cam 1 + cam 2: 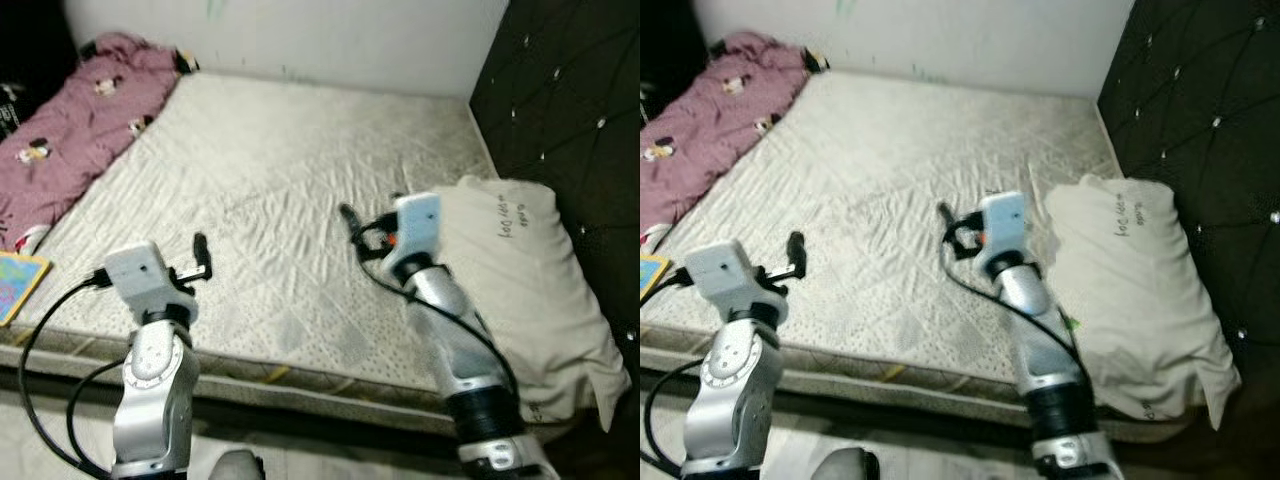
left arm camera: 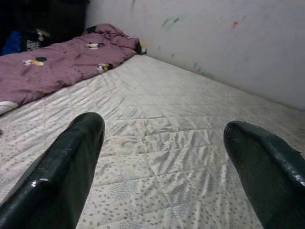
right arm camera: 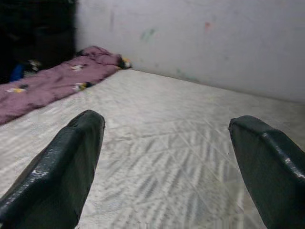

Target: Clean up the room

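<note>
Pillow (image 1: 520, 290), long axis running along the headboard (image 1: 570, 110) toward the mattress (image 1: 290, 170) front edge, lies at 3 o'clock just beside the open, empty right gripper (image 1: 352, 228); the open left gripper (image 1: 200, 256) hovers well apart at 9 o'clock.

A: Pale cream quilted mattress (image 1: 270, 190) ahead of both grippers, diamond stitching with a fine grey speckle print nearest the fingers.

B: And beyond the left gripper (image 2: 162, 157), out to its far side?

A: Mauve-pink crumpled blanket (image 1: 70, 130), dotted with small black, white and yellow cartoon figures. Glossy black fingers (image 2: 62, 171) on that gripper, silver arm behind.

B: Beside the right gripper (image 3: 167, 167)?

A: Off-white soft pillow (image 1: 520, 290) with dark handwritten-looking script, next to a black tufted headboard panel (image 1: 570, 110) studded with shiny buttons.

B: The wall past the fingertips?

A: Whitish painted wall (image 2: 214, 43), faint green and red smudges. Near the left arm, a bright blue-and-yellow flat book (image 1: 18, 285).
</note>
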Tool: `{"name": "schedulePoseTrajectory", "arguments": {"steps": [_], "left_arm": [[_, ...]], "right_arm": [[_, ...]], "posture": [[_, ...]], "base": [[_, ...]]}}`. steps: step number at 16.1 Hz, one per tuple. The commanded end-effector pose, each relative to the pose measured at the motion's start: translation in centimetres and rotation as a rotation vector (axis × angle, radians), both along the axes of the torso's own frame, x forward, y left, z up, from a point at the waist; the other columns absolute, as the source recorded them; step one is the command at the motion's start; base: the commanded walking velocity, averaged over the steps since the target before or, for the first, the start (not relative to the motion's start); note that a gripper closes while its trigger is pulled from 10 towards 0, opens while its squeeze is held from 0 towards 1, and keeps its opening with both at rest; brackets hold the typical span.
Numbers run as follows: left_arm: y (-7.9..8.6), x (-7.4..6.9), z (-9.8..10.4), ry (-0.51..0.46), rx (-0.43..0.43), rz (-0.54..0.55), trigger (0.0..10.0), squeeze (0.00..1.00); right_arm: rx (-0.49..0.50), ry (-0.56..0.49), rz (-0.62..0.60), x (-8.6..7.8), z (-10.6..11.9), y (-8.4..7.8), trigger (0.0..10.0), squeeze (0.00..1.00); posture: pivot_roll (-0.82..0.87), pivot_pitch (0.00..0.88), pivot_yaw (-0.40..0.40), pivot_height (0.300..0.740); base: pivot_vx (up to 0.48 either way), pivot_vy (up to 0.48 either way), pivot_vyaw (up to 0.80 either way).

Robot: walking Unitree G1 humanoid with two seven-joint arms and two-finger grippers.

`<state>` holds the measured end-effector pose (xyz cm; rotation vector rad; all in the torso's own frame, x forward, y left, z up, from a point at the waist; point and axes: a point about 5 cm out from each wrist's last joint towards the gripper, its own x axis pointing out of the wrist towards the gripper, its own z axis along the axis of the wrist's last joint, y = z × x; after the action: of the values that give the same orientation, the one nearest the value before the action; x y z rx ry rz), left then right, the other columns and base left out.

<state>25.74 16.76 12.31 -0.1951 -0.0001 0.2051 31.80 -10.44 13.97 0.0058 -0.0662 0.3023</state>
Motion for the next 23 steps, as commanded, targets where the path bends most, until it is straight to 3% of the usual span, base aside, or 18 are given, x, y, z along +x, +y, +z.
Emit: {"name": "schedulePoseTrajectory", "arguments": {"steps": [1, 15, 17, 23], "left_arm": [[-0.7, 0.1, 0.2, -0.011, -0.022, -0.027, 10.0, 0.00], [-0.7, 0.2, 0.2, -0.016, -0.026, -0.021, 10.0, 0.00], [-0.7, 0.2, 0.2, -0.020, -0.029, -0.025, 10.0, 0.00], [-0.8, 0.2, 0.4, -0.046, -0.029, -0.036, 10.0, 0.00]], "right_arm": [[0.008, 0.012, -0.002, 0.1, 0.0, 0.0, 10.0, 0.00], [0.007, -0.006, 0.044, -0.2, 0.1, 0.3, 10.0, 0.00], [0.005, -0.005, 0.040, -0.1, 0.1, 0.3, 10.0, 0.00], [0.001, 0.054, 0.048, -0.3, -1.1, 0.3, 10.0, 0.00]], "posture": [[0.07, 0.000, -0.060, 0.740], [0.07, 0.000, -0.061, 0.740], [0.07, 0.000, -0.059, 0.740], [0.06, 0.000, -0.058, 0.740]], "base": [[0.000, 0.480, 0.00], [0.000, 0.480, 0.00], [0.000, 0.480, 0.80], [0.000, 0.317, 0.00]]}}
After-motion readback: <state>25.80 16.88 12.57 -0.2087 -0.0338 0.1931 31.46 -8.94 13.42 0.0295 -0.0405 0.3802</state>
